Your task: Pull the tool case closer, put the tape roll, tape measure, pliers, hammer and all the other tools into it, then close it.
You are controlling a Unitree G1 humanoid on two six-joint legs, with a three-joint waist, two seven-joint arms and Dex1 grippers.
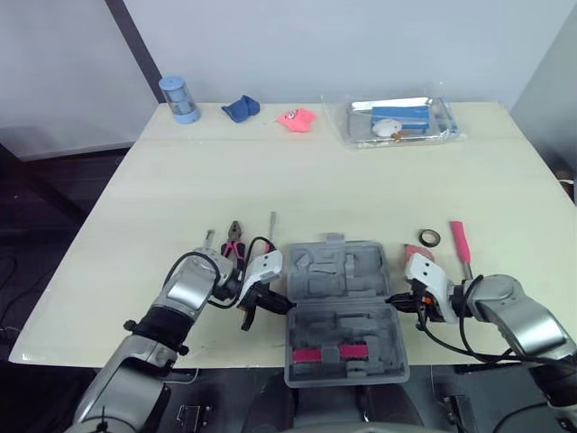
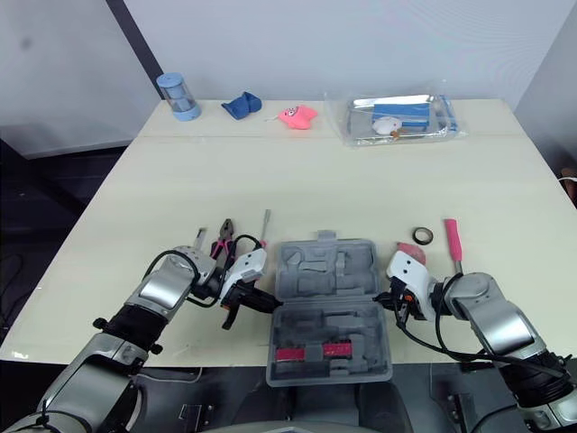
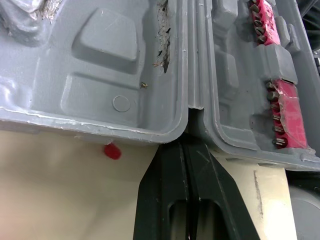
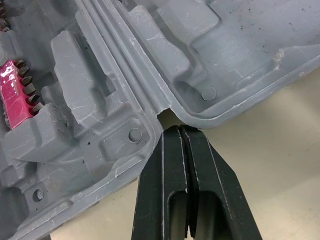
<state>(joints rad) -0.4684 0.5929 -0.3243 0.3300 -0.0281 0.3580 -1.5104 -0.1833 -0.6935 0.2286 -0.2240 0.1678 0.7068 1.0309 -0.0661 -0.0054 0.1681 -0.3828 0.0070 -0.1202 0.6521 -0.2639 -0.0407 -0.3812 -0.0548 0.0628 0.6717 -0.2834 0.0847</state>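
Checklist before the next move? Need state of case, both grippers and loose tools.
1. Lid open: ok, the tool case lies open and flat.
2. Case fully supported: not ok, its near half juts past the table front edge.
3. left gripper empty: ok, shut on nothing, tips at the case's hinge notch.
4. right gripper empty: ok, shut, at the opposite hinge notch.
5. pliers reachable: ok, free on the left.
6. tape roll and red-handled tool: ok, free on the right.
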